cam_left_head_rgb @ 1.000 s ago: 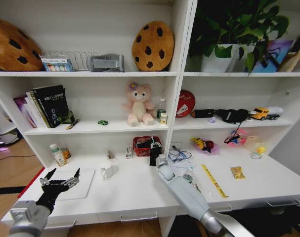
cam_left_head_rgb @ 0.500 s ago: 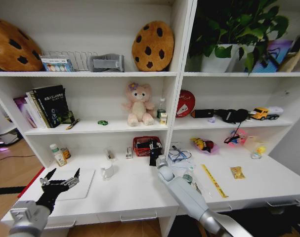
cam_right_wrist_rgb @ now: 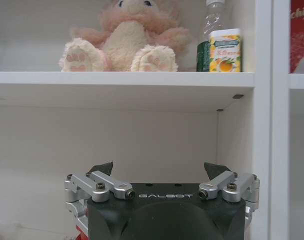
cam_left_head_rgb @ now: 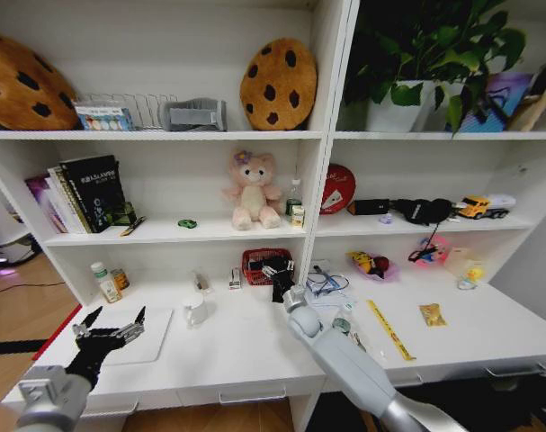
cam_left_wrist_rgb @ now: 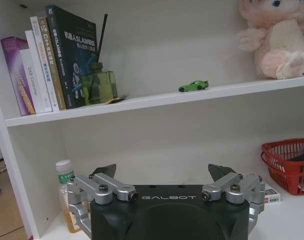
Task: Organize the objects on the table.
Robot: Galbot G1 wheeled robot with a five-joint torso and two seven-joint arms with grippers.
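On the white table (cam_left_head_rgb: pixel 246 346), my left gripper (cam_left_head_rgb: pixel 111 328) hovers open over the flat white board (cam_left_head_rgb: pixel 147 342) at the left end. Its fingertips stand wide apart with nothing between them in the left wrist view, where the left gripper (cam_left_wrist_rgb: pixel 163 172) faces a white-capped bottle (cam_left_wrist_rgb: pixel 65 176). The small bottles (cam_left_head_rgb: pixel 103 282) stand against the left wall. A white cup (cam_left_head_rgb: pixel 194 311) sits mid-table. My right gripper (cam_left_head_rgb: pixel 277 268) is open at the front of the red basket (cam_left_head_rgb: pixel 263 265). The right gripper (cam_right_wrist_rgb: pixel 158 170) holds nothing.
Glasses (cam_left_head_rgb: pixel 326 283), a pink bowl (cam_left_head_rgb: pixel 371 265), a yellow ruler (cam_left_head_rgb: pixel 389 329) and a yellow packet (cam_left_head_rgb: pixel 432 313) lie on the right half. The shelf above carries books (cam_left_head_rgb: pixel 84 191), a plush bear (cam_left_head_rgb: pixel 252 189) and a small green car (cam_left_wrist_rgb: pixel 194 86).
My right gripper has risen slightly and moved closer to the red basket. The left arm has not moved.
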